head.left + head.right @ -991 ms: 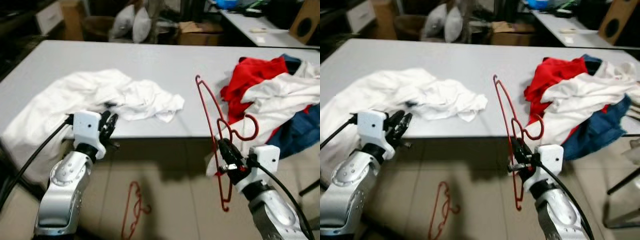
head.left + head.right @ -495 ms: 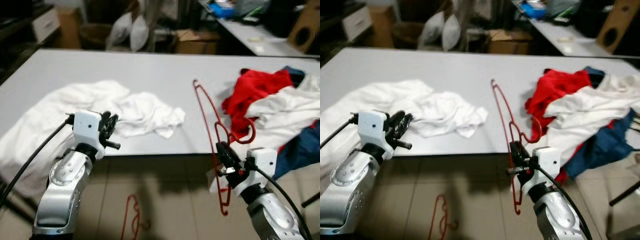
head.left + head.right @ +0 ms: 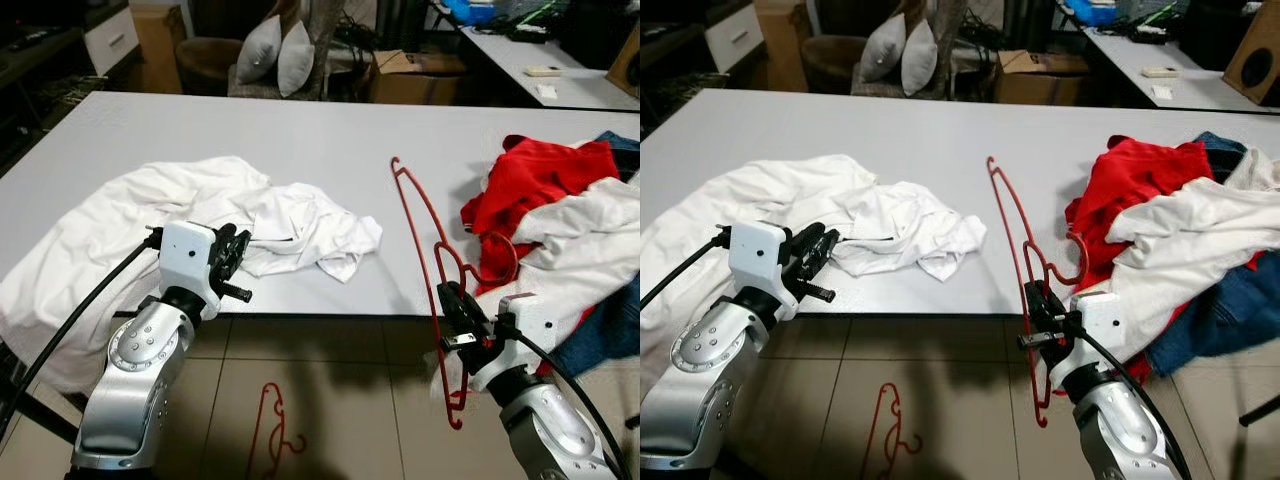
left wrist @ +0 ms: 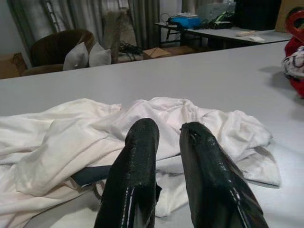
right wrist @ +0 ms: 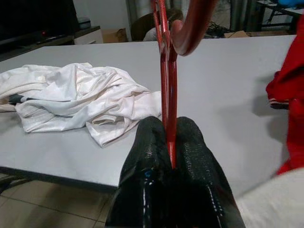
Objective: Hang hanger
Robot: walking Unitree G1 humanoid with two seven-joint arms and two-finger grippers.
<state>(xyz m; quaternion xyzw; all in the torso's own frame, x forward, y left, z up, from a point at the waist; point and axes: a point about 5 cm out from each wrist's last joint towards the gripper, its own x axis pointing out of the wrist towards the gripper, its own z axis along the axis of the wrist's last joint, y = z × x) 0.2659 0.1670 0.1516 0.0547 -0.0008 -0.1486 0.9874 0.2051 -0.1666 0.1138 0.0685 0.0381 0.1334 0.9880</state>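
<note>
A thin red hanger (image 3: 420, 215) stands nearly upright at the table's near edge, its hook (image 3: 490, 262) curling toward the red garment. My right gripper (image 3: 452, 312) is shut on the hanger's lower part, and in the right wrist view the red wire (image 5: 166, 80) runs up from between the fingers. My left gripper (image 3: 238, 262) hovers at the table's front edge beside a crumpled white garment (image 3: 200, 200). Its fingers (image 4: 137, 156) are slightly open with nothing between them.
The grey table (image 3: 300, 120) carries a pile of red, white and blue clothes (image 3: 560, 210) at its right end. A second red hanger (image 3: 270, 430) lies on the tiled floor below. Pillows, boxes and another table stand behind.
The whole view has shifted, so the camera moved. The right gripper keeps its hold on the hanger. The left gripper sits at the same height, closer to the white garment.
</note>
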